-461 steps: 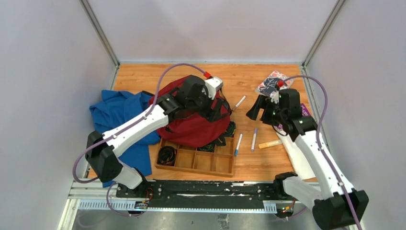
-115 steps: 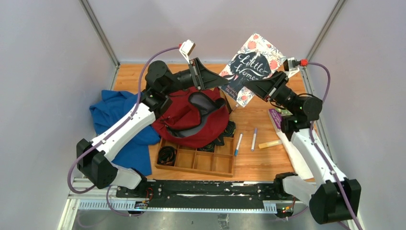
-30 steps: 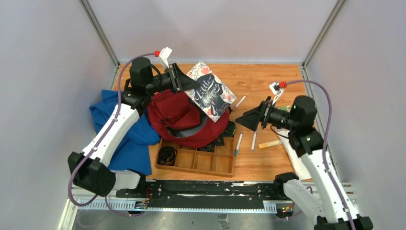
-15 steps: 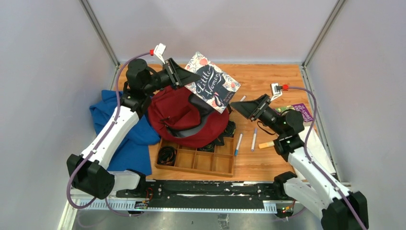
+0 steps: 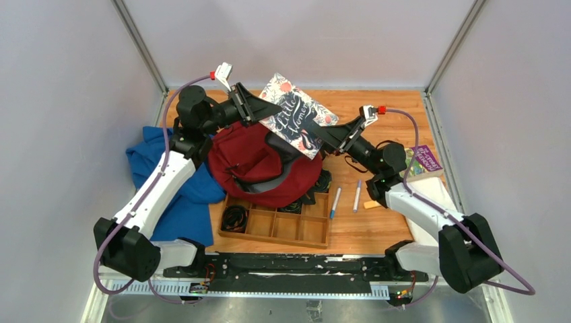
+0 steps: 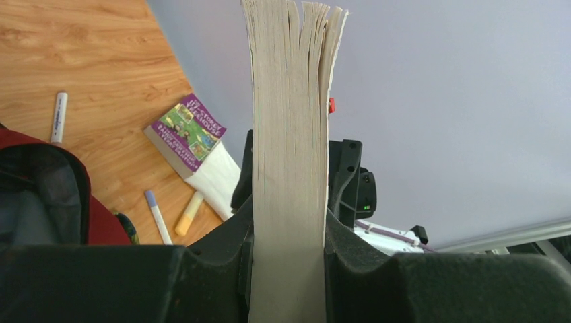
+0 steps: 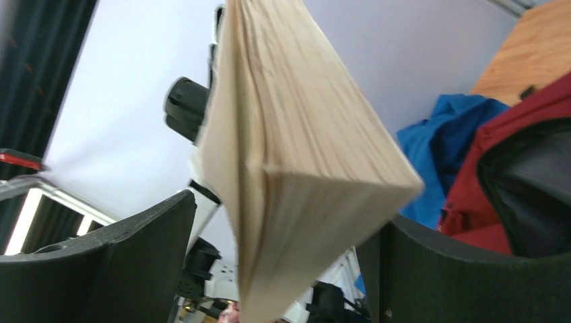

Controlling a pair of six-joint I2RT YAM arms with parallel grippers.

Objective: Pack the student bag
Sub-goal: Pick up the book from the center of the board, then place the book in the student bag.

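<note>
Just above the student bag (image 5: 237,160), left jaws clamp the book (image 5: 297,124); right jaws straddle it unclosed.

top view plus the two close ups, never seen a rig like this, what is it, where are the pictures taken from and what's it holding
These are two robot arms bolted at the near edge of a wooden table. The wide picture looks down from above and behind them; the other two come from a camera on each wrist. The left hand is shut on a paperback book, held up in the air above the open dark red student bag. The right hand stands open around the book's opposite corner, not gripping it. Also on the table: a blue cloth, a wooden tray with compartments, a few pens and a purple book.
</note>
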